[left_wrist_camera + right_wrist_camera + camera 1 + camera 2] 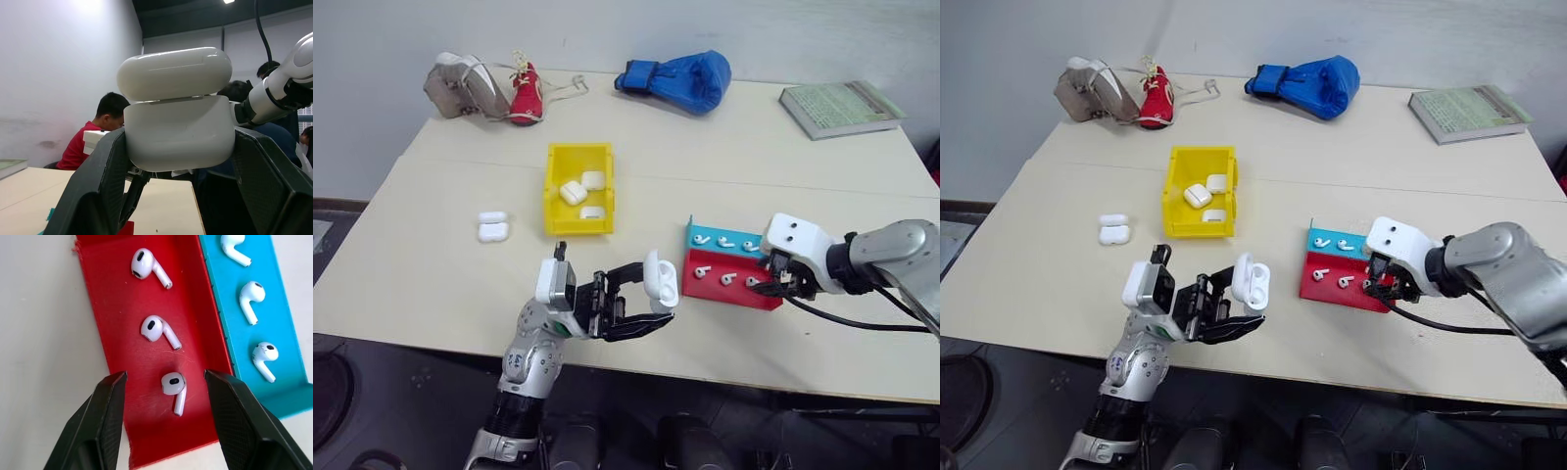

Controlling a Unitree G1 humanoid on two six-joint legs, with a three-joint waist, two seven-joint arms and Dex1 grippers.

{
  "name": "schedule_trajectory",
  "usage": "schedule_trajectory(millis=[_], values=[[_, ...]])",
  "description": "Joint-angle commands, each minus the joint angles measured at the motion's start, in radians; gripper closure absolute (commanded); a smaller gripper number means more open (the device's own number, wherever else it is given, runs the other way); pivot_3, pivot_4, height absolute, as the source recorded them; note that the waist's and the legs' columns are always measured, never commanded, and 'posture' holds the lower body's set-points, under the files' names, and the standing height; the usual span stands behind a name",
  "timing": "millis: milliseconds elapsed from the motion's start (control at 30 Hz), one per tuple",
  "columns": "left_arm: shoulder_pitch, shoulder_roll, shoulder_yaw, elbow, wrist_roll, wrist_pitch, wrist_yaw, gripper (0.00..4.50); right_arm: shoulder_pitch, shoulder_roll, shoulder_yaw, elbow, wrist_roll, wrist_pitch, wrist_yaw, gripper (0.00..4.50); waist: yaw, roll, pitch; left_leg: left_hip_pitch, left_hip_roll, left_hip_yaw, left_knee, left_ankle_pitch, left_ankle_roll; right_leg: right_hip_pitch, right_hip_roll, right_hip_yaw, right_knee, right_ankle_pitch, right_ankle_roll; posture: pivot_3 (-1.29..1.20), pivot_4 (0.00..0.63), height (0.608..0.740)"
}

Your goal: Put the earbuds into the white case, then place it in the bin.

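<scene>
My left gripper [651, 300] is shut on the white case [661, 279], holding it up over the table's near edge with the lid hinged open; the case [181, 127] sits between the black fingers [95, 191]. At the right, my right gripper [766, 286] points down over the near end of the red-and-blue tray [705, 286]. Its jaws stand open on either side of one earbud [173, 389] lying in the red half, without touching it. More earbuds [159, 330] lie in both halves. The yellow bin [551, 196] stands mid-table with three white cases inside.
One more white case lies left of the bin. At the far edge are a blue boxing glove [680, 78], a book [842, 108], a red shoe [526, 95] and a grey shoe [465, 88]. People sit beyond the table [105, 127].
</scene>
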Motion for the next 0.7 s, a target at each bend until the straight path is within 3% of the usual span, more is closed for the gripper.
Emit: schedule_trajectory(millis=[33,700], values=[[0.011,0.003,-0.011,-0.060,-0.003,-0.005,0.010,1.74,-0.039,0.000,0.023,0.005,-0.063,-0.007,0.030,2.03,0.000,0.000,0.000,0.000,0.000,0.000,0.000,0.000,0.000,0.000,0.000,0.000,0.000,0.000,0.000,0.00,0.150,0.740],[0.022,0.029,-0.004,-0.083,-0.008,0.011,0.047,1.74,-0.049,0.090,0.083,0.103,-0.212,-0.037,0.096,2.03,0.000,0.000,0.000,-0.001,0.000,0.000,0.001,0.000,0.000,-0.001,0.000,0.000,0.001,0.000,0.000,0.00,0.150,0.740]])
